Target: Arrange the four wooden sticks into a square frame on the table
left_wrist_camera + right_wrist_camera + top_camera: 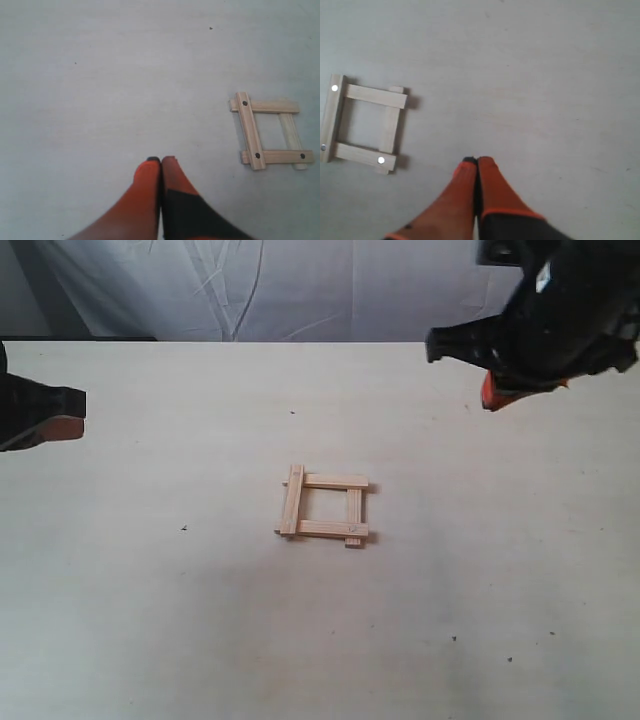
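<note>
A pale bench (150, 620) fills the exterior view. The left gripper (160, 162), at nine o'clock from the frame, and the right gripper (476, 162), at two o'clock, hang empty with fingers pressed together. The square frame (325, 529) lies mid-bench, well apart from both, its four wooden sticks (335, 481) overlapping at the corners.

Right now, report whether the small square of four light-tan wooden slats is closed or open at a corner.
Closed. The square of slats shows all four corners overlapping in every view.
</note>
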